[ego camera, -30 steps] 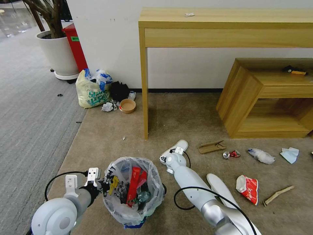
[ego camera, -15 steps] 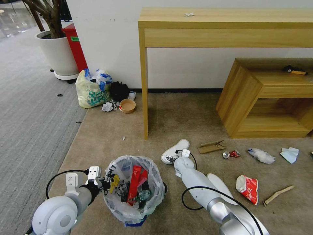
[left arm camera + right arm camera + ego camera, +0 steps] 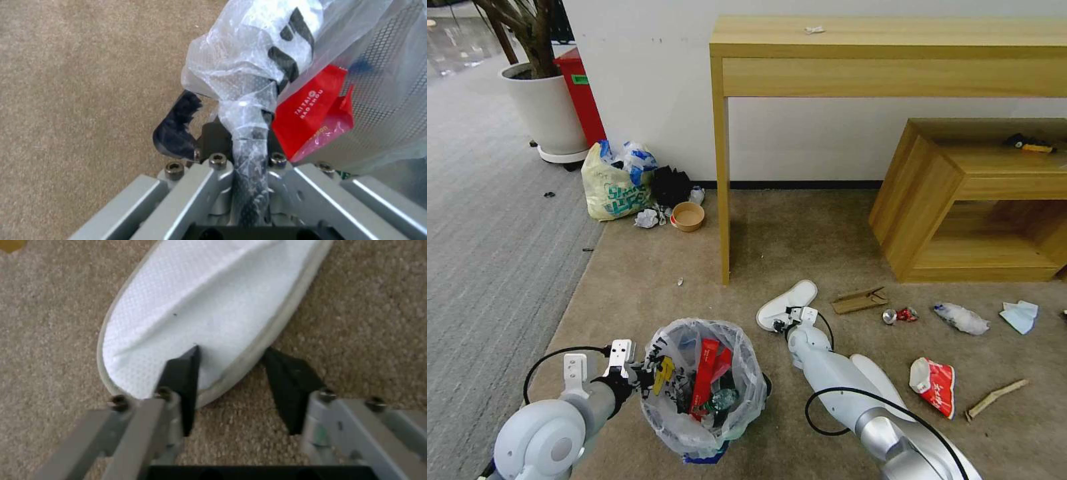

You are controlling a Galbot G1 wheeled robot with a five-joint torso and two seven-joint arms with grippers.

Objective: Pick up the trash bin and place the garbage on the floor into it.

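The trash bin (image 3: 704, 390) stands on the carpet at the near left, lined with a crinkly clear bag (image 3: 267, 60) and holding red wrappers (image 3: 313, 108). My left gripper (image 3: 647, 377) is shut on the bin's bagged rim (image 3: 242, 133). A white slipper (image 3: 788, 303) lies just right of the bin. My right gripper (image 3: 782, 325) is open at its near end (image 3: 231, 353), one finger on the slipper (image 3: 200, 306) and the other on the carpet beside it. More garbage lies to the right: a second slipper (image 3: 872, 373), red wrapper (image 3: 935, 385), wood stick (image 3: 996, 398), crushed can (image 3: 899, 315), cardboard piece (image 3: 860, 300), clear plastic (image 3: 960, 318), pale-blue tissue (image 3: 1019, 315).
A tall wooden table's leg (image 3: 724, 200) stands behind the bin, with a low wooden shelf (image 3: 954, 200) to the right. By the wall sit a yellowish shopping bag (image 3: 614, 187), a brown bowl (image 3: 688, 216), a red bin (image 3: 582, 93) and a plant pot (image 3: 547, 110).
My right arm has swung a little to the right and its gripper has drawn back from over the slipper to its near end. The left gripper and bin have barely moved.
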